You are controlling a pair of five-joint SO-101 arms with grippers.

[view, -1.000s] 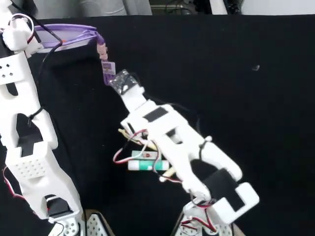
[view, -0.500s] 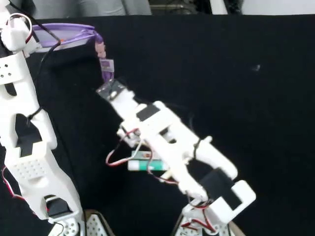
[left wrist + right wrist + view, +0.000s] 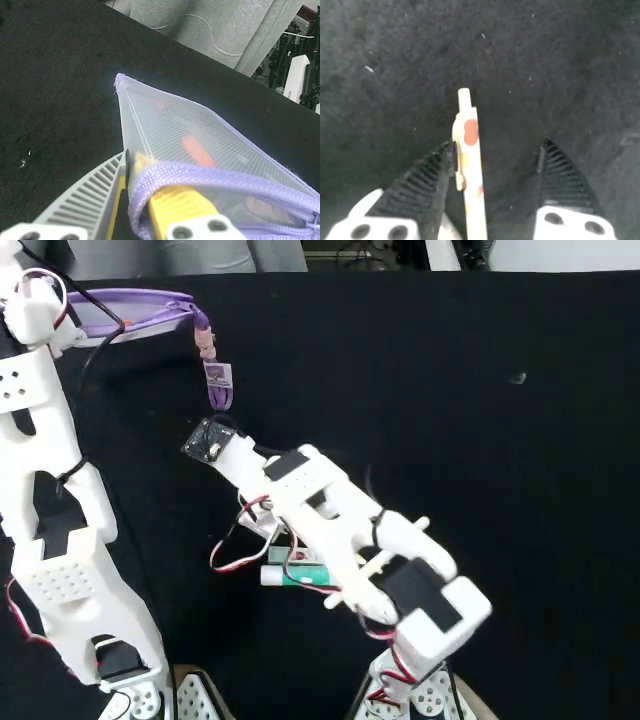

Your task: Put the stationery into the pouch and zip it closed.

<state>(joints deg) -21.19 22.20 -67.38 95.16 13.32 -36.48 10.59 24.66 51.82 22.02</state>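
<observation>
The mesh pouch (image 3: 200,140) is at the worktop's (image 3: 480,440) far left corner, clamped by the left fingers (image 3: 95,195), with orange items already inside. A cream pen (image 3: 470,165) lies ungrasped between the spread right fingers (image 3: 425,175). A green-white stick (image 3: 283,577) lies toward the near edge. Zipping remains.

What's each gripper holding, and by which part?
Left gripper is shut on the pouch, at its purple zipper edge. Right gripper holds nothing: open, straddling the pen.

Ribbed plastic pouch (image 3: 200,135), matt cloth table (image 3: 500,490), smooth plastic pen (image 3: 470,165)
</observation>
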